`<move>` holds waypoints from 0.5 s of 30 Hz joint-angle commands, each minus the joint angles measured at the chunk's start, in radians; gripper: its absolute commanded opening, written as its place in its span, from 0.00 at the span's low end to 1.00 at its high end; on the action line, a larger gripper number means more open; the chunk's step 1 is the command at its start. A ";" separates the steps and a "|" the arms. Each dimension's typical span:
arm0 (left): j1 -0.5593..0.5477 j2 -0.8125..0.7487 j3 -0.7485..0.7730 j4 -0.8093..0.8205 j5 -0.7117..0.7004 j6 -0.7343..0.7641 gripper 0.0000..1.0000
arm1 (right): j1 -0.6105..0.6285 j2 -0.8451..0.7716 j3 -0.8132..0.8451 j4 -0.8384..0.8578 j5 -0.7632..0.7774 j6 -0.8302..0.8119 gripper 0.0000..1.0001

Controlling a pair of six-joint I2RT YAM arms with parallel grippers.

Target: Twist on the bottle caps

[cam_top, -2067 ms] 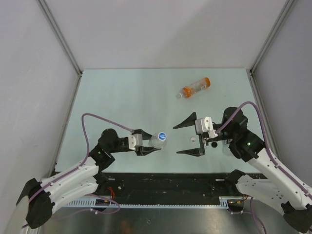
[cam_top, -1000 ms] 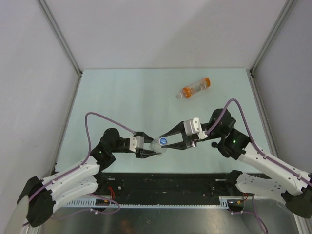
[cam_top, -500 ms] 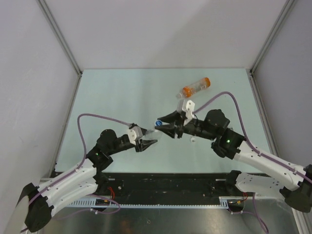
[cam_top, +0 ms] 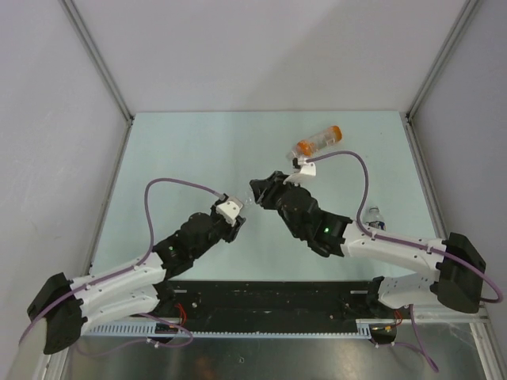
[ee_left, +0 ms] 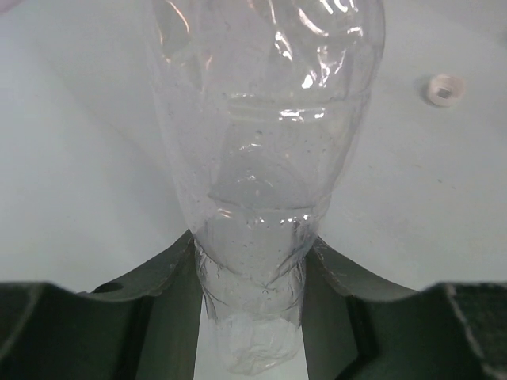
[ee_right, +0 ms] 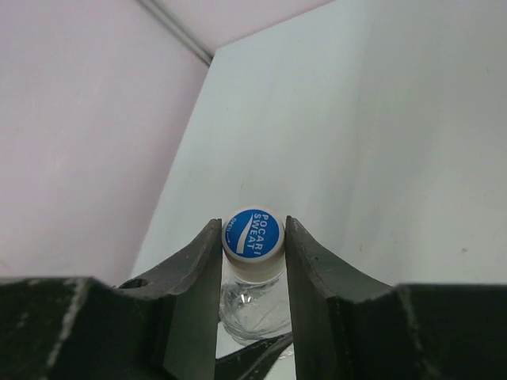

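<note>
In the left wrist view my left gripper (ee_left: 252, 317) is shut on the narrow lower end of a plain clear bottle (ee_left: 261, 150), which stretches up toward the camera. My right gripper (ee_right: 253, 237) is shut on this bottle's cap (ee_right: 253, 234), white with a blue printed top, sitting on the clear neck (ee_right: 252, 305). From above, the left gripper (cam_top: 236, 212) and the right gripper (cam_top: 260, 190) meet near the table's middle, hiding most of the bottle. An orange-tinted bottle (cam_top: 317, 142) with an orange cap lies at the back right. A loose white cap (ee_left: 444, 89) lies on the table.
Another clear bottle (cam_top: 374, 216) stands close behind the right forearm, near the right side. The pale green table (cam_top: 190, 150) is walled by grey panels on the left, back and right. The left arm's purple cable (cam_top: 178, 184) loops over the table.
Both grippers have carried the bottle away from the near edge toward the table's middle. The right wrist has turned while gripping the cap, and the right forearm now covers the spot where small caps lay.
</note>
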 commanded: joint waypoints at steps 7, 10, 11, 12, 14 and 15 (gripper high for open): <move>-0.115 0.079 0.164 0.254 -0.383 0.025 0.00 | -0.019 0.060 -0.018 -0.077 0.079 0.315 0.00; -0.133 0.076 0.166 0.255 -0.392 0.019 0.00 | -0.038 0.069 0.002 -0.097 0.049 0.315 0.00; -0.135 0.075 0.164 0.254 -0.393 0.021 0.00 | -0.046 0.072 0.008 -0.101 0.028 0.305 0.00; -0.136 0.074 0.159 0.254 -0.388 0.027 0.00 | -0.055 0.073 0.012 -0.097 0.001 0.288 0.00; -0.137 0.066 0.140 0.255 -0.341 0.044 0.00 | -0.080 0.072 0.015 -0.060 -0.091 0.217 0.05; -0.138 0.059 0.129 0.254 -0.301 0.049 0.00 | -0.092 0.070 0.016 -0.027 -0.154 0.162 0.12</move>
